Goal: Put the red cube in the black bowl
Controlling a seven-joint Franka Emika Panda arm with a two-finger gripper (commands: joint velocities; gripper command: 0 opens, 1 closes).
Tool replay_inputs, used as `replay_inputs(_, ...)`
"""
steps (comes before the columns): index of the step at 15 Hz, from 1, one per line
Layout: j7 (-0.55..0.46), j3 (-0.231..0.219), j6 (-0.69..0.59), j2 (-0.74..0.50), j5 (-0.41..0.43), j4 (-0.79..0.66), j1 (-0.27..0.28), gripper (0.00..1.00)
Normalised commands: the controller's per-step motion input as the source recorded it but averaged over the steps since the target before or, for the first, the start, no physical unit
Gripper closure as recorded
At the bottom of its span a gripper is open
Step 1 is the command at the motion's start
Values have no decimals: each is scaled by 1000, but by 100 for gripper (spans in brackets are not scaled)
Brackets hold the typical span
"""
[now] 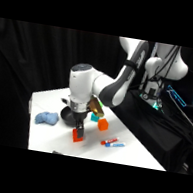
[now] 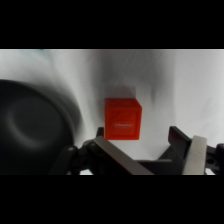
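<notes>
Claw [image 1: 79, 130] is lowered over the red cube [image 1: 77, 137], its fingers [image 2: 196, 152] spread wide above the block without gripping it. The red cube [image 2: 123, 119] is seen resting on the white surface [image 1: 126, 152], just beside the black bowl [image 2: 30, 127].

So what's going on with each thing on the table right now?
red cube: on the table, below the hand's spread fingers, not lifted.
black bowl: upright, empty, beside the cube.
hand: open, still above the cube.
blue cloth: crumpled, left of the bowl.
orange cube: resting untouched.
</notes>
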Motion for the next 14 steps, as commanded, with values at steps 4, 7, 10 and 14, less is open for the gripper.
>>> replay_inputs(4,185,-143,216,77,-109,7,128,0)
replay_inputs(7,182,-123,224,86,-95,-4,140,0)
replay_inputs(10,146,-105,230,91,-61,-21,110,0)
replay_inputs(14,114,-99,234,71,-31,-30,103,0)
